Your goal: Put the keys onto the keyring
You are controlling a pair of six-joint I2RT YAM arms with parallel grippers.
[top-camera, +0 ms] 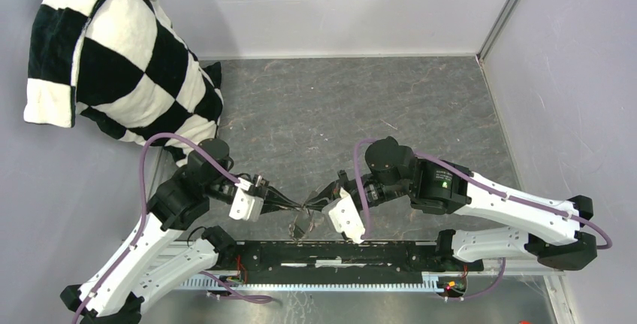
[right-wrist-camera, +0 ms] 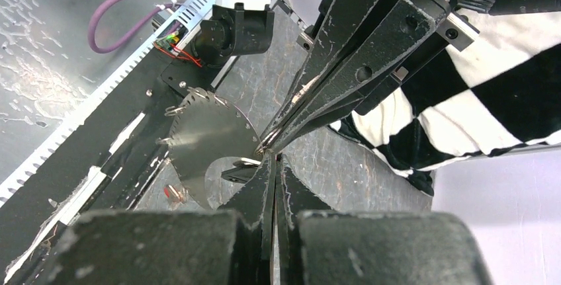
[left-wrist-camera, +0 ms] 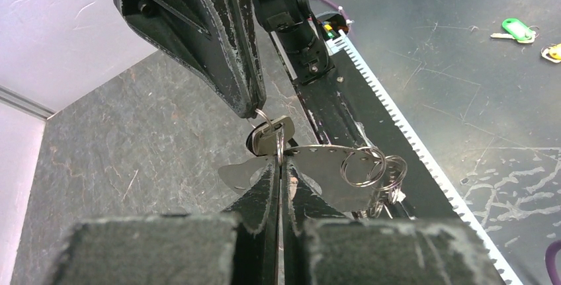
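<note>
Meeting over one key (left-wrist-camera: 270,134), two closed hands (left-wrist-camera: 278,169) (left-wrist-camera: 257,105)

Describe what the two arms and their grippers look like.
The left arm and right arm have white shells, black joints and a purple cable each. The left gripper and right gripper have slim, tapered black fingers with scuffed whitish edges. A green light shows on the right arm.
</note>
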